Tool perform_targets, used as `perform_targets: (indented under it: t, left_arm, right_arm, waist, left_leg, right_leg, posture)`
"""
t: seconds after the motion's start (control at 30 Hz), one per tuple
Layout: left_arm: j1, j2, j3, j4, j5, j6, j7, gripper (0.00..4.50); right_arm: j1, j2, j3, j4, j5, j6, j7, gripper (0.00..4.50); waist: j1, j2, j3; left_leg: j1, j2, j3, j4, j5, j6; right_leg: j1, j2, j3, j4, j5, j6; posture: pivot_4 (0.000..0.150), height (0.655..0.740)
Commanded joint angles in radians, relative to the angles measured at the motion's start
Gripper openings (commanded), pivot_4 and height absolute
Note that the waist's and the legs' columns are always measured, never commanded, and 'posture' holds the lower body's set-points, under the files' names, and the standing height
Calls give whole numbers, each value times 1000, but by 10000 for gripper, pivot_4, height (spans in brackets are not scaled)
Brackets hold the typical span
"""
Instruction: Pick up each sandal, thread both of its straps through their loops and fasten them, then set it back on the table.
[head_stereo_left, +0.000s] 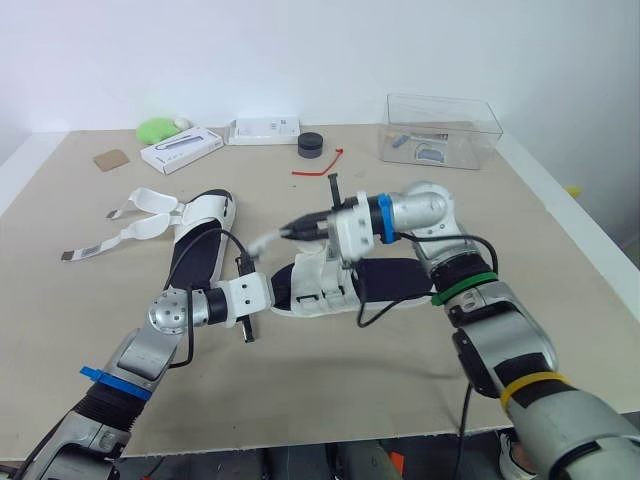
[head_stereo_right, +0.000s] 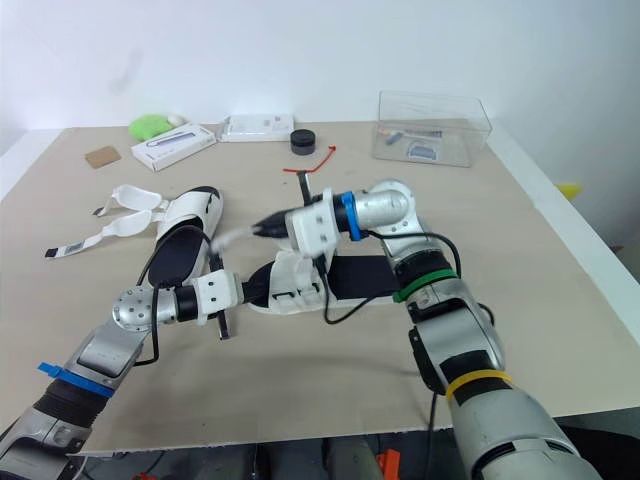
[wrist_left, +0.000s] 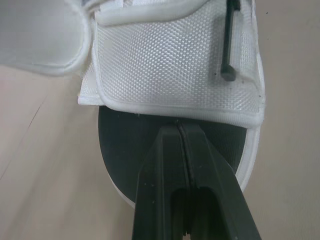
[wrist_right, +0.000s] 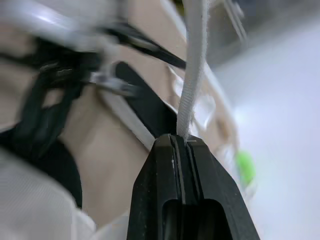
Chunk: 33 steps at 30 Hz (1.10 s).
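Left gripper (wrist_left: 180, 128) sat closest, fingers pressed together with nothing seen between them, tip over the black footbed at the toe of the near sandal (head_stereo_left: 322, 284); contact could not be judged. Taking the table (head_stereo_left: 400, 370) as a clock with 6 at the robot's edge, that sandal lay at centre, toe toward 9, heel toward 3, white mesh upper just beyond the left fingertips. Right gripper (wrist_right: 183, 138) hung above the sandal's upper, fingers clamped on a white strap (wrist_right: 193, 75), whose free end stuck out loose from the tips toward 9. Second sandal (head_stereo_left: 205, 228) lay at about 10, close beside the first, its two straps loose and splayed out toward 9. Clear plastic box (head_stereo_left: 440, 130) stood at 1, black puck (head_stereo_left: 311, 144) at 12, two white boxes (head_stereo_left: 180, 150) and a green lump (head_stereo_left: 155, 128) near 11.
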Motion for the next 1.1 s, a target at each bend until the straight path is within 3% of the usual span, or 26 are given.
perform_targets:
  t: [0.03,0.2,0.23,0.33,0.43,0.47,0.5,0.53,0.57,0.7,0.8,0.9,0.97,1.1]
  left_arm:
    - [25,4,-48,67,55,33,-16,0]
    - [19,0,-52,70,55,32,-19,0]
    - [19,0,-53,71,55,32,-20,0]
    - [16,1,-55,72,54,30,-24,0]
    - [18,3,-57,69,53,31,-29,0]
    - [19,5,-58,67,52,31,-30,0]
    - [19,6,-59,66,52,31,-31,0]
    - [18,6,-60,66,51,32,-32,0]
    - [17,6,-60,66,51,33,-33,0]
    - [24,0,-40,48,0,68,-53,0]
    - [27,-3,-16,31,-67,111,-96,0]
    - [23,3,6,14,-138,173,-150,0]
    - [15,4,21,12,-175,216,-176,0]
    - [-15,26,36,49,-192,241,-226,0]
  right_arm:
    - [-57,-40,40,37,-110,-298,-79,615]
    - [-88,-68,88,114,-250,-391,-192,615]
    - [-96,-74,88,121,-274,-400,-220,6805]
    - [-118,-95,85,128,-321,-414,-296,17860]
    - [-125,-159,128,116,-286,-423,-332,31514]
    - [-120,-188,150,110,-264,-423,-335,34120]
    - [-112,-216,168,102,-240,-415,-338,40289]
    - [-99,-248,190,84,-189,-387,-331,44212]
    - [-89,-272,208,69,-149,-365,-327,44670]
    - [141,-404,184,-418,442,360,-96,44670]
    - [301,-558,140,-870,816,1023,-201,44670]
    - [399,-634,88,-1136,1137,1457,-385,44670]
    - [447,-659,73,-1225,1244,1639,-457,44670]
    - [540,-643,62,-1289,1297,1860,-581,44670]
  waist:
    - [0,0,0]
    - [0,0,0]
    - [1,0,0]
    - [1,0,0]
    - [3,0,0]
    - [4,0,0]
    - [4,0,0]
    - [4,0,0]
    - [4,0,0]
    - [7,-1,0]
    - [18,3,1]
    - [13,3,0]
    - [17,3,0]
    - [19,1,-1]
  left_leg:
    - [0,0,0,0,0,0]
    - [1,0,1,0,1,-1]
    - [2,0,1,0,1,-1]
    - [2,0,1,0,2,-2]
    - [2,0,1,0,2,-3]
    - [2,0,1,0,2,-3]
    - [2,0,1,0,2,-3]
    - [2,0,1,0,2,-3]
    - [2,0,1,0,2,-2]
    - [3,0,-1,0,1,-2]
    - [1,1,-3,0,1,-2]
    - [0,2,-3,-1,1,-2]
    - [0,2,-6,-1,1,-2]
    - [-1,2,-10,-1,1,-2]
  right_leg:
    - [0,0,0,0,0,0]
    - [0,0,1,1,-1,-2]
    - [0,0,1,1,-1,-3]
    - [1,0,1,2,-3,-5]
    - [1,0,1,2,-3,-6]
    - [1,0,1,2,-3,-6]
    - [1,-1,1,2,-3,-5]
    - [1,-1,1,2,-3,-5]
    - [1,-1,1,2,-3,-5]
    - [2,-1,0,1,-2,-4]
    - [1,-1,-2,3,-3,-4]
    - [-1,0,-2,4,-4,-6]
    - [0,1,-4,3,-5,-6]
    - [0,1,-8,3,-12,-1]
  posture:
    - [1500,7400]
    - [1500,7400]
    - [1500,7400]
    - [1500,7400]
    - [1500,7400]
    - [1500,7400]
    - [1500,7400]
    - [1500,7400]
    - [1500,7400]
    - [1500,7400]
    - [1500,7400]
    - [1500,7400]
    - [1500,7400]
    - [1500,7400]
